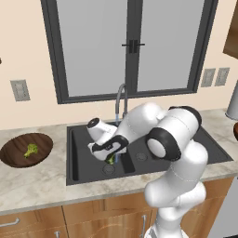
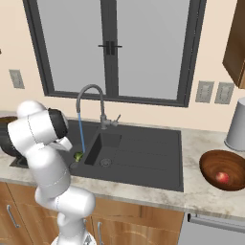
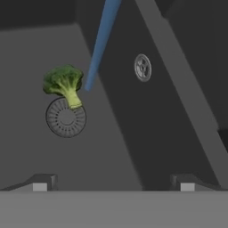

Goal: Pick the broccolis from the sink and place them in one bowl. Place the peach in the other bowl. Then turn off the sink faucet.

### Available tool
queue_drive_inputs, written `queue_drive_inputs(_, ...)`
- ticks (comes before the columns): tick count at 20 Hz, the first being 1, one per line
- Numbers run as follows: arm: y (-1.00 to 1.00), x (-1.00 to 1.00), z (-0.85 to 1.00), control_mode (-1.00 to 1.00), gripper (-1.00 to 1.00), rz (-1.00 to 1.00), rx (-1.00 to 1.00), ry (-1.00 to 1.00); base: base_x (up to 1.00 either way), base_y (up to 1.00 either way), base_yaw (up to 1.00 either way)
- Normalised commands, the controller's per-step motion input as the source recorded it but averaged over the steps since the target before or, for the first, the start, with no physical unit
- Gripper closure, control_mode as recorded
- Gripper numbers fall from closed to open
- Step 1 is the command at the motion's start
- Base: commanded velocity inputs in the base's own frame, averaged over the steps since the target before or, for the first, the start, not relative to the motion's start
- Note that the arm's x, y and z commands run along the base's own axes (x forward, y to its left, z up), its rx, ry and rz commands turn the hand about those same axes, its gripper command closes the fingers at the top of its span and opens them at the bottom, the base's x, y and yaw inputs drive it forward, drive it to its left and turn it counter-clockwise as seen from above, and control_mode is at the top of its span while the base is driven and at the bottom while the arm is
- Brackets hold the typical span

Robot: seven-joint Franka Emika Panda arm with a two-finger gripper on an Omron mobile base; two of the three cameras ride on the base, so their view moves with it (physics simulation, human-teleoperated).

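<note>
**Robot claw poised over the last broccoli in the sink**

A white robot arm reaches down into the left basin of a black double sink [image 1: 76, 158] set in a marble table [image 1: 28, 186]. One broccoli floret [image 1: 31, 149] already lies in the dark wooden bowl [image 1: 14, 155] on the table left of the sink. The peach [image 2: 221, 177] already sits in the second wooden bowl [image 2: 210, 165] on the table to the right. So two of the three placements look done.

Left to do: the second broccoli [image 3: 64, 84] lies on the basin floor, its stem touching the round grey drain [image 3: 66, 117]. The gooseneck faucet [image 2: 91, 103] is running, a thin blue stream of water [image 3: 100, 44] falling just beside the floret; turning it off remains.

The claw [image 3: 113, 185] hangs above the basin with its fingertips [image 3: 40, 183] spread wide. It holds nothing and touches nothing. The floret lies ahead of it and to the left, apart from both fingertips.
</note>
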Motion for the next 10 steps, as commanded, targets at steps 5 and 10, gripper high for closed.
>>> queue_drive_inputs(5, -0.01, 0.09, -0.17, -1.00, -1.00, -0.02, 0.00, 0.00, 0.00, 0.00, 0.00)
queue_drive_inputs(10, -0.10, -0.01, -0.23, -1.00, -1.00, -0.06, 0.00, -0.03, 0.00, 0.00, 0.00)
